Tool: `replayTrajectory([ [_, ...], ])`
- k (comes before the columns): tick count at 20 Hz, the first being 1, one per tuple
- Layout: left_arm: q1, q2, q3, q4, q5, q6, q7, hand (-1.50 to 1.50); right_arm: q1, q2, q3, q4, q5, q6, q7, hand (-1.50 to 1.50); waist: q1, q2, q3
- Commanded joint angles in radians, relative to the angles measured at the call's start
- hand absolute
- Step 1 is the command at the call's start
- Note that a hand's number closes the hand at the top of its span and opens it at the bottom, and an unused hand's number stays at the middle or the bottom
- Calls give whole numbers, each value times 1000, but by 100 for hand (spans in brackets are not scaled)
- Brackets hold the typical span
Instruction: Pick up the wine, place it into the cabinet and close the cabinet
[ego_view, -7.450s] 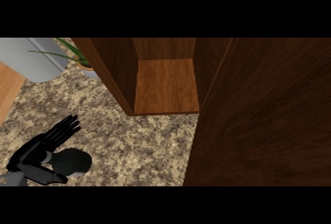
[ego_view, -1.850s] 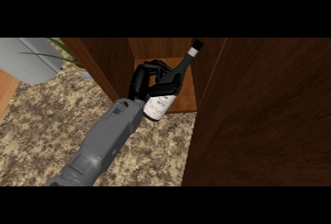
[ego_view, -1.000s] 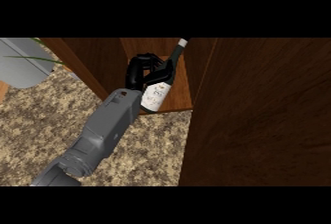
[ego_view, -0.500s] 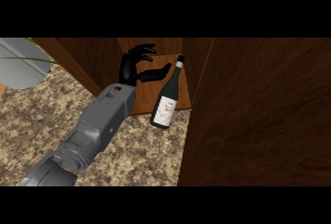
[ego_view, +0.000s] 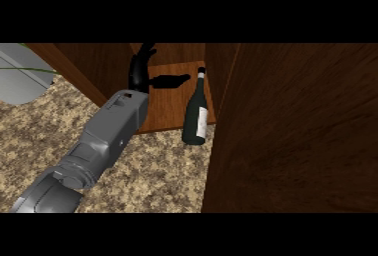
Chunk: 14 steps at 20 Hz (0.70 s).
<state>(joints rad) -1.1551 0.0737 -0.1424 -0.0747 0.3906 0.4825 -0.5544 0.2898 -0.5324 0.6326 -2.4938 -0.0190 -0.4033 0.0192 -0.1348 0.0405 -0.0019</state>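
The left hand (ego_view: 144, 75) had just let go and spread open, leaving the wine (ego_view: 196, 111) lying just to its right, half on the cabinet (ego_view: 166, 107) floor, so only door-closing remained.

- The dark glass wine bottle (ego_view: 196, 115) lies on the wooden cabinet's floor (ego_view: 166, 107), its base overhanging the speckled stone tabletop (ego_view: 148, 175).
- The black left robot hand (ego_view: 148, 75) sits just left of the bottle's neck — apart from it, inside the cabinet.
- The open wooden cabinet door (ego_view: 295, 130) stands right of the bottle.
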Motion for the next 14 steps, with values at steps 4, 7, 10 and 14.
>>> replayTrajectory([
  [4,-27,10,29,-32,22,-114,-34,-150,43,-19,-4,-124,-60,20,33,-150,7,-2,0],
  [7,-47,8,68,-61,58,-176,-46,150,33,-9,-17,-134,-47,0,59,-150,20,-5,-2],
  [10,-23,-11,78,-72,64,-229,-98,150,65,-26,1,-131,-40,18,45,-150,31,-13,0],
  [14,-47,-39,98,-87,81,-307,-90,150,79,-17,-1,-151,-43,-1,66,-150,48,-20,0],
])
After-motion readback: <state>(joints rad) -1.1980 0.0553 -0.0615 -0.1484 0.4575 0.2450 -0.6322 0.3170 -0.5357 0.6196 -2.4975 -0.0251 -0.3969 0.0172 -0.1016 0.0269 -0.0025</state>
